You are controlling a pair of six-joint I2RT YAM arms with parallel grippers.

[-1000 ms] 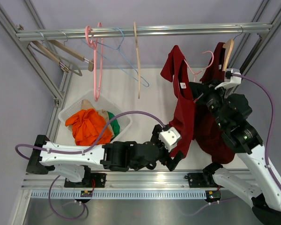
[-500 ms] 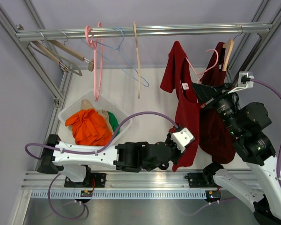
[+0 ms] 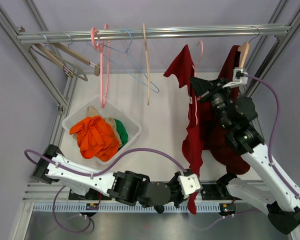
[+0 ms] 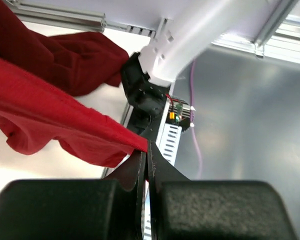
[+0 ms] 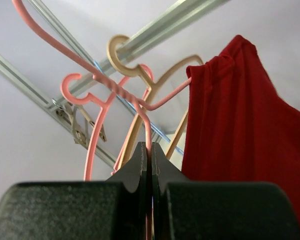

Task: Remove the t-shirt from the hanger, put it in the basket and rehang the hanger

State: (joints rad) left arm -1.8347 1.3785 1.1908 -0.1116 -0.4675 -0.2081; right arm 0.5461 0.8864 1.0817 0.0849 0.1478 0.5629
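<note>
Top external: one basket (image 3: 81, 108), one stretched t-shirt (image 3: 193, 142).

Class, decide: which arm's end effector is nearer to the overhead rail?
Right. The right end effector sits below the rail, clamping the pink hanger; the left end effector is at the near edge of the table, gripping the red t-shirt.

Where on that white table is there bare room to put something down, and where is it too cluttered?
The bare white table shows between the basket of clothes and the hanging red t-shirt, running back under the hangers. The right side is crowded: t-shirt, right arm, pink hanger. The near edge holds the left arm.
</note>
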